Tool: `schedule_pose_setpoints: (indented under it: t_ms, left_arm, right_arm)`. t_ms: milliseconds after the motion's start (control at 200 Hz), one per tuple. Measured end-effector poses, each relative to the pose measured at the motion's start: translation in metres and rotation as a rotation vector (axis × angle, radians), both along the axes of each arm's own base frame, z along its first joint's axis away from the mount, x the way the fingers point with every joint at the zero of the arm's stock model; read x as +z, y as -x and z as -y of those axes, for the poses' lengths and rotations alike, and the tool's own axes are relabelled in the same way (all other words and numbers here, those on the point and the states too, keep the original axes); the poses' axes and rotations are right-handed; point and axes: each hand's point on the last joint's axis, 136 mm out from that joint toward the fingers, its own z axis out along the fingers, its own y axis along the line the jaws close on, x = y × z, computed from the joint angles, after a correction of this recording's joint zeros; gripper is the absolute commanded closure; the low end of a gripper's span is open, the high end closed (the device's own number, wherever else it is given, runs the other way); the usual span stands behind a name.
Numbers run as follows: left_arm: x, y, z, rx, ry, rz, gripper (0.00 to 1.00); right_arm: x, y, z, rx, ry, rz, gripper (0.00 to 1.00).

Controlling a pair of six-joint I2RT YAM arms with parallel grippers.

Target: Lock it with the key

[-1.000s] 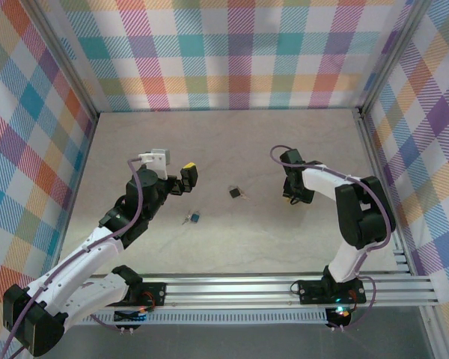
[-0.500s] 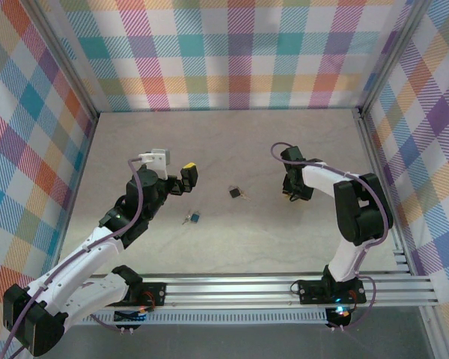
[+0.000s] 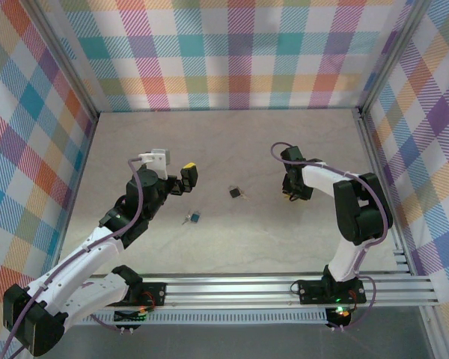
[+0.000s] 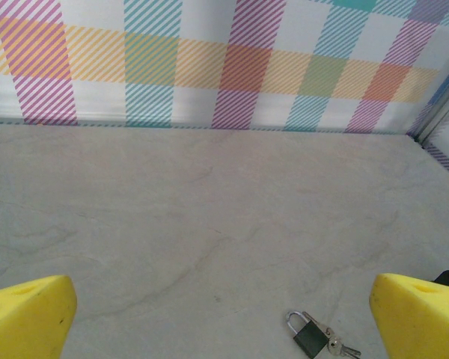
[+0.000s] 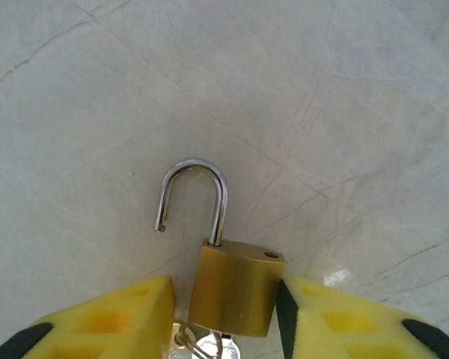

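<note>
The lock (image 3: 236, 192), a small dark padlock with a thin shackle, lies mid-table; it also lies low in the left wrist view (image 4: 308, 340), with small silver keys beside it. A small blue padlock with silver keys rests on the table nearer the arms. My left gripper (image 3: 186, 177) hovers left of the lock and behind the blue padlock, open and holding nothing (image 4: 224, 321). My right gripper (image 3: 292, 196) is down at the table to the right of the lock, its yellow fingers (image 5: 337, 314) either side of a brass padlock, and a narrow gap shows at the left finger.
The brass padlock (image 5: 236, 288) lies flat with its shackle (image 5: 198, 194) swung open and a ring of silver keys (image 5: 206, 348) at its base. Checked walls (image 3: 232, 52) ring the table. An aluminium rail (image 3: 284, 288) runs along the near edge.
The right gripper's jaws have narrowed around the brass padlock. The left arm, the lock and the blue padlock have not moved.
</note>
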Motion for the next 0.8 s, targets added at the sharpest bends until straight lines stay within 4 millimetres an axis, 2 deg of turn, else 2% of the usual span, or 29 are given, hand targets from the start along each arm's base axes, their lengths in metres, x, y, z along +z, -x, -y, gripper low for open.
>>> schedule_pose_setpoints:
  t_ms: [490,800]
  left_arm:
    - [0.0000,0.0000,0.0000,0.000,0.000,0.000,0.00]
    - [-0.0020,-0.0005,0.0012,-0.004,-0.002,-0.006,0.00]
  right_arm:
    - [-0.0005,-0.0015,-0.0027,0.003,-0.016,0.004,0.67]
    - [0.0000,-0.0020,-0.0049,0.014,-0.035,0.005,0.74]
